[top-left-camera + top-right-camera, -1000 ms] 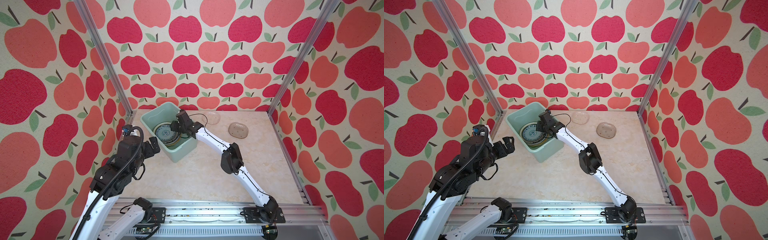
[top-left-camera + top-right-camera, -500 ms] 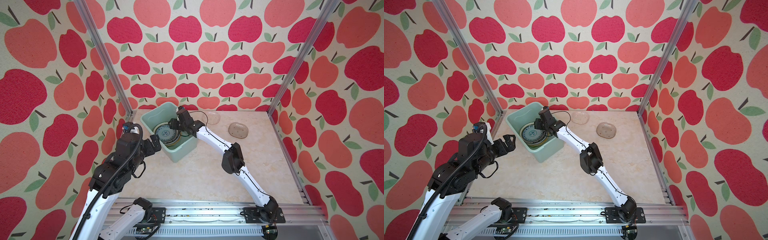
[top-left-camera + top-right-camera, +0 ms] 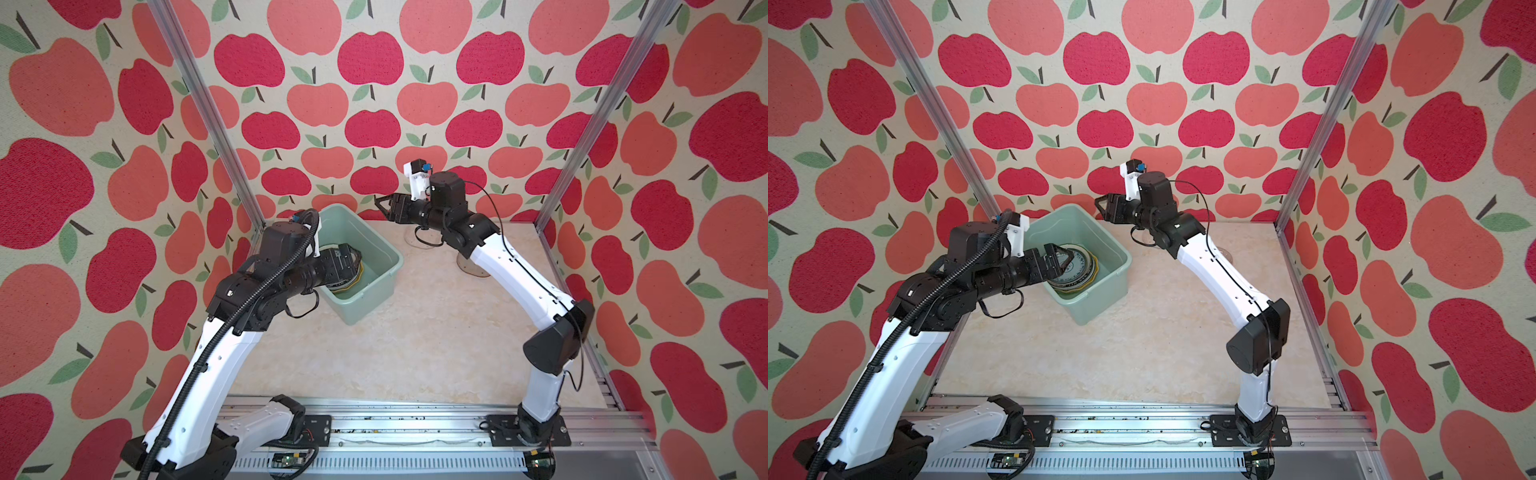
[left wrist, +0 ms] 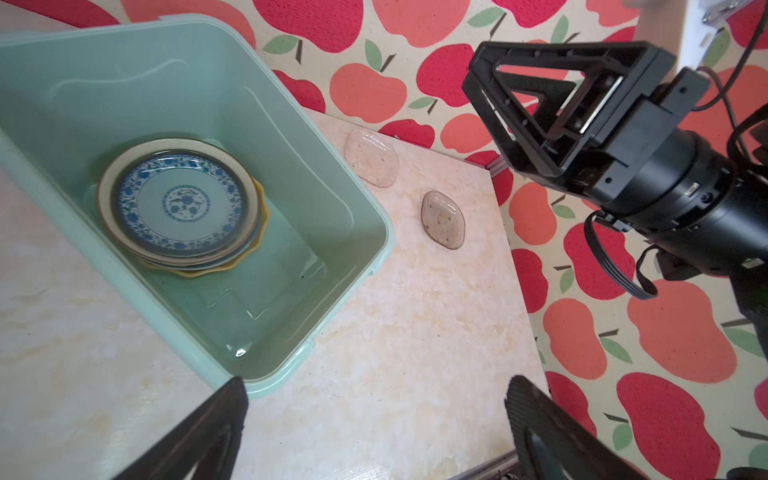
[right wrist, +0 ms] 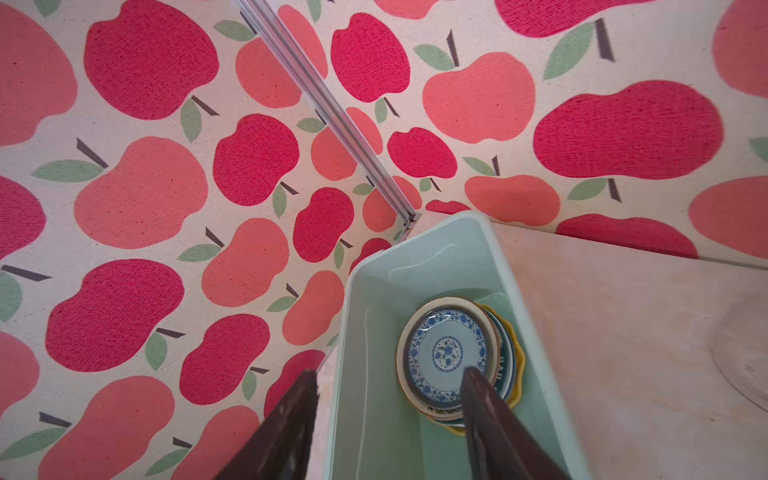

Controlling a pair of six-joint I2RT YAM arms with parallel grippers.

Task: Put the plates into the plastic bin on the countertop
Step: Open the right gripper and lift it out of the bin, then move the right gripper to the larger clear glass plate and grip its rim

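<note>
Your right gripper hangs parted, empty, over the far end of the bin; left gripper gapes over its near side

One bin, one stack, two glass dishes

The right arm covers most of the two smoky glass oval plates in a top view; lower stacked plates hide beneath the blue-patterned round plate.
</note>
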